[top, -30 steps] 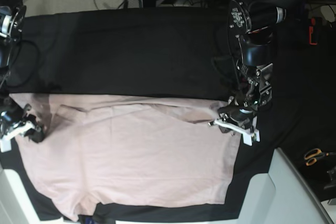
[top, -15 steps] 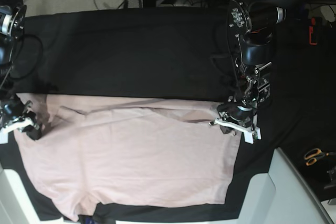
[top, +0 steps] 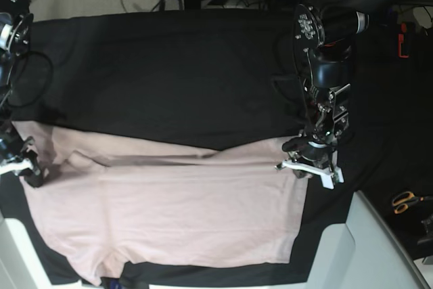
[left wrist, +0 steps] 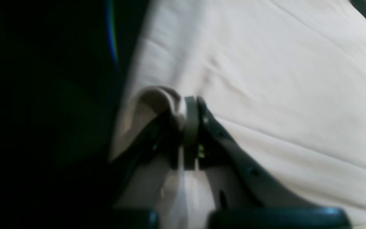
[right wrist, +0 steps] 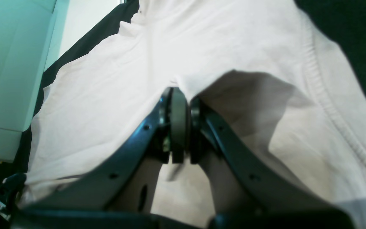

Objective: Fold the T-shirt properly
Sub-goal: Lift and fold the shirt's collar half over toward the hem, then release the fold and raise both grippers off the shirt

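Change: the far edge of the plain pale pink cotton T-shirt (top: 176, 211) is drawn nearer than a second ago; more black table cloth (top: 162, 72) is bared.
Meaning: a lengthwise fold is judged under way.
Left pincer (top: 308, 160): clamped on the T-shirt's right far corner.
Right pincer (top: 20, 164): clamped on the left far corner.
T-shirt place: spread across the table's near half.
Containers: none seen.

The pale pink cotton T-shirt (top: 176, 214) is looking soft, matt and lightly creased, lying on a matt black cloth counter cover (top: 162, 72).
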Tool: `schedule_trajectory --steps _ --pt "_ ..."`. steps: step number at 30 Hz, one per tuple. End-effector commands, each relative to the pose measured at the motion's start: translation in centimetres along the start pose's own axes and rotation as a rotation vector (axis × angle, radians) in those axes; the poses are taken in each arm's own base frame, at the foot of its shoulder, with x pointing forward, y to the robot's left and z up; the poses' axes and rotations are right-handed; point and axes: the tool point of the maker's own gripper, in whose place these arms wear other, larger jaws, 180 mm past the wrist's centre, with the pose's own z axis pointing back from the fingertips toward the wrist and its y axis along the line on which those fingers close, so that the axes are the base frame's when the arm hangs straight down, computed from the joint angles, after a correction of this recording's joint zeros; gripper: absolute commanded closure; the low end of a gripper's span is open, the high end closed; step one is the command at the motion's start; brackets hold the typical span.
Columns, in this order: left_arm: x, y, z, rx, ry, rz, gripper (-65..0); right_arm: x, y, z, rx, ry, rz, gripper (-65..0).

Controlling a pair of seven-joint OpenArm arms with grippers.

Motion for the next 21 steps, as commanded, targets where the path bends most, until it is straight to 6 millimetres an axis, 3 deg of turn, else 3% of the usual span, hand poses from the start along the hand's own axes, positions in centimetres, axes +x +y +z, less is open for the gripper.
schedule_trajectory --steps 1,7,14,16,18,21 --pt "2.1 -0.8 -0.3 -0.017 -0.059 0.001 0.0 3.1 0.4 0.1 0.017 -0.074 0.015 -0.6" --pt "2.2 -1.4 -0.4 -0.026 -0.060 0.003 0.0 1.7 1.3 -0.6 0.038 -0.016 0.058 -0.6" --pt "2.8 -1.8 -0.7 -0.030 -0.061 -0.004 0.0 1.7 1.4 -0.6 0.040 -0.017 0.059 -2.3" --pt "2.9 -1.9 -1.0 -0.031 -0.056 -0.001 0.0 1.8 0.9 -0.7 0.010 -0.018 0.050 -8.3" --pt "3.0 -2.0 -1.1 -0.032 -0.056 0.003 0.0 2.4 0.2 -0.6 -0.029 -0.036 0.032 -20.7" --pt "3.3 -1.7 -1.0 -0.026 -0.064 0.020 -25.7 4.1 0.1 -0.2 -0.038 -0.078 0.047 -35.7"
